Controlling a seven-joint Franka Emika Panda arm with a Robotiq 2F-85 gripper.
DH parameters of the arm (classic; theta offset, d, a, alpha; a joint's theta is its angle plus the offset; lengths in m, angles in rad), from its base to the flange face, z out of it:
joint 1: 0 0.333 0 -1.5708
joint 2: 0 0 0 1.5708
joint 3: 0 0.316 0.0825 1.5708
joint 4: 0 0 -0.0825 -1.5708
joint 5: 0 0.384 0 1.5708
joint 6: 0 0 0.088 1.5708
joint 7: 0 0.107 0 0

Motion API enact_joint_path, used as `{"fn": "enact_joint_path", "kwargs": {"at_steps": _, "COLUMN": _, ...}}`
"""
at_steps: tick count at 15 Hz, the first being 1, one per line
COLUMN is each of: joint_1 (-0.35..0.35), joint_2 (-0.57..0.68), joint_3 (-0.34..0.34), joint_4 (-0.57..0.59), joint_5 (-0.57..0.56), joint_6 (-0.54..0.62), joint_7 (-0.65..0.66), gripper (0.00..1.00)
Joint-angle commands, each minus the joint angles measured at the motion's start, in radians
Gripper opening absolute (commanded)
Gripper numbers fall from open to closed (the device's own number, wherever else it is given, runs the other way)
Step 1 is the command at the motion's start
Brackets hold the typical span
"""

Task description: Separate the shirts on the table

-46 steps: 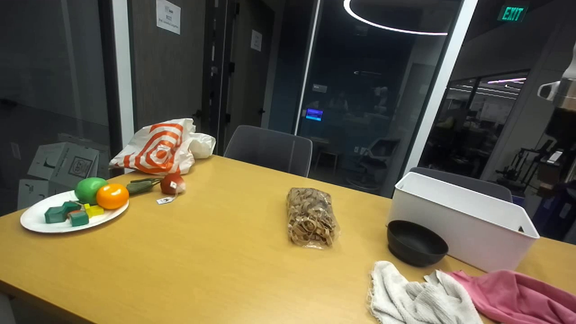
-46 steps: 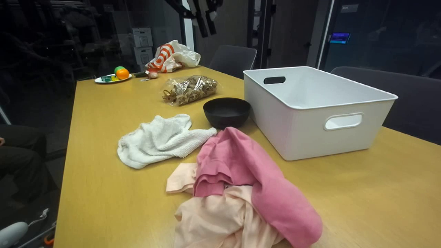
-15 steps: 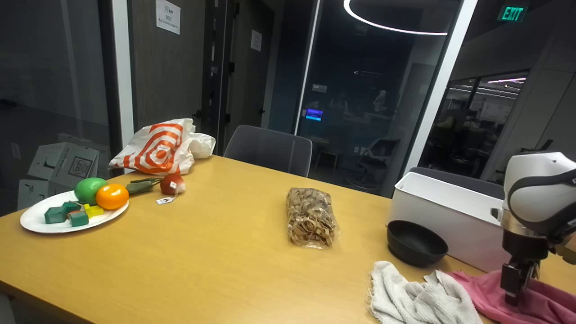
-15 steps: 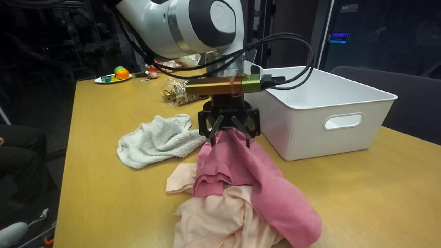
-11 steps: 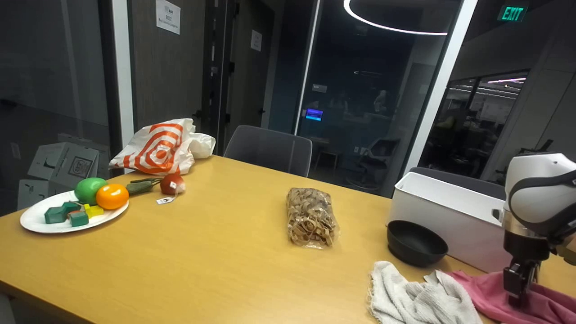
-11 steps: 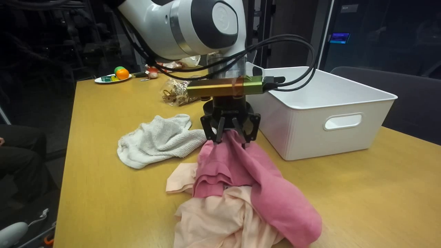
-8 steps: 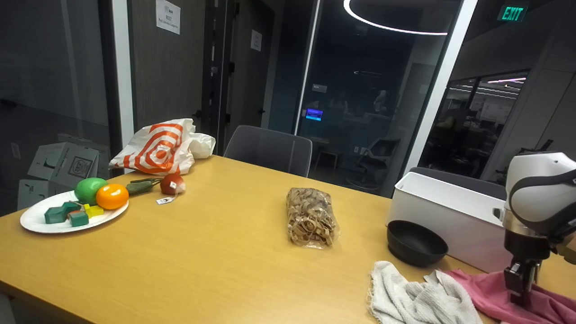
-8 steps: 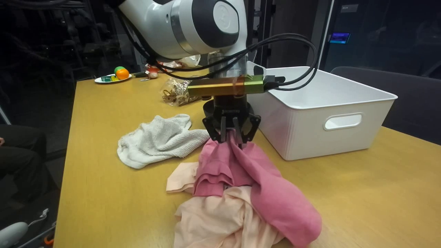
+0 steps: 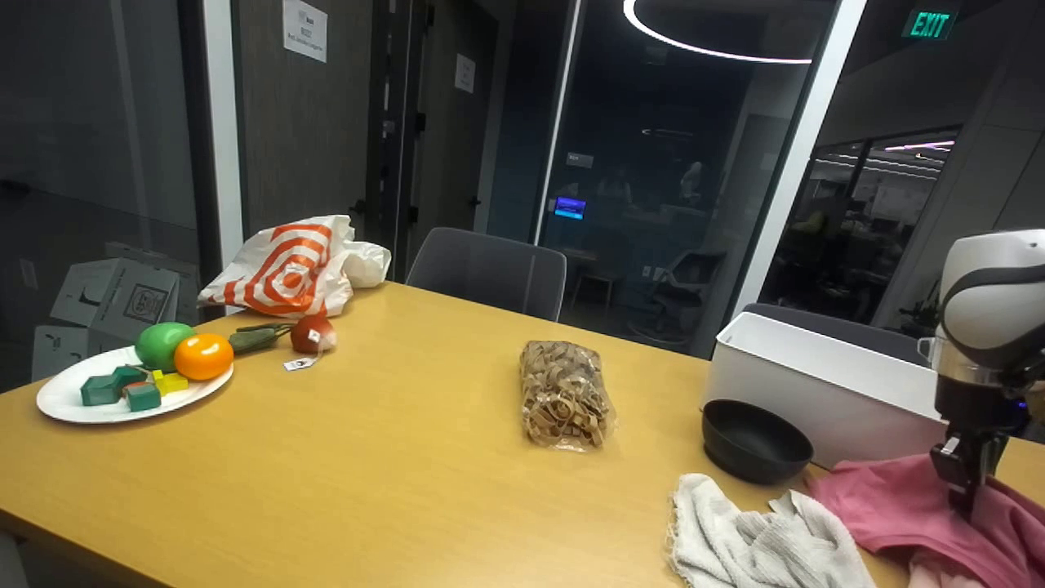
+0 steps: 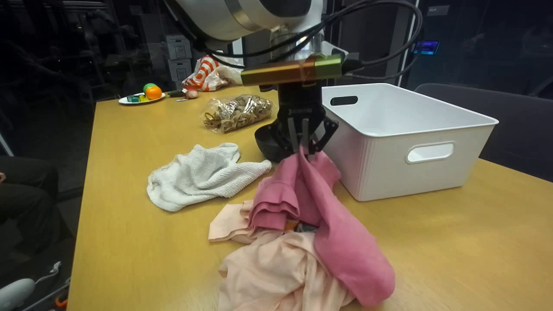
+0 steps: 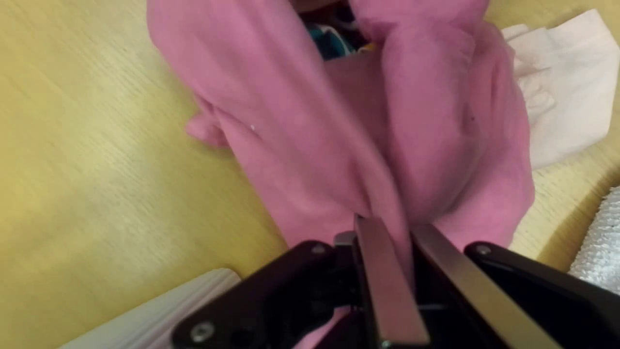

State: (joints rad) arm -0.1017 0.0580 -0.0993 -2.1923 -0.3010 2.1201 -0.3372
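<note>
Pinching a fold of the pink shirt (image 10: pixel 330 216), claw (image 10: pixel 303 152) closed on it and pointing down. Shirt peaks at the fingers (image 11: pixel 391 288) and spreads out below the claw, draped over part of the peach shirt (image 10: pixel 276 268). Long axis, in an exterior view: runs from the claw toward the viewer, slanting right, rounded end farthest from the claw. Wrist view: axis heads up-frame from the fingers, then bends left; multicolored patch (image 11: pixel 332 42) shows through a gap, can't tell what. Peach shirt: viewer side of the claw, one flat end jutting left; cut off at frame edge, long axis unclear. In an exterior view, white cloth (image 10: pixel 203 177) left of claw, white bin (image 10: pixel 384 172) right, black bowl (image 10: pixel 264 146) behind, partly hidden.
</note>
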Motion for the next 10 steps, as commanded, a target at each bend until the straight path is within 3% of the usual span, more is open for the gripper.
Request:
{"fn": "enact_joint_path", "kwargs": {"at_steps": 1, "joint_1": -0.006, "joint_2": -0.074, "joint_3": -0.005, "joint_4": 0.031, "joint_5": 0.029, "joint_6": -0.089, "joint_7": -0.012, "gripper": 0.04}}
{"fn": "enact_joint_path", "kwargs": {"at_steps": 10, "joint_1": 0.060, "joint_2": -0.285, "joint_3": 0.011, "joint_4": 0.014, "joint_5": 0.164, "joint_6": -0.153, "joint_7": -0.283, "gripper": 0.04}}
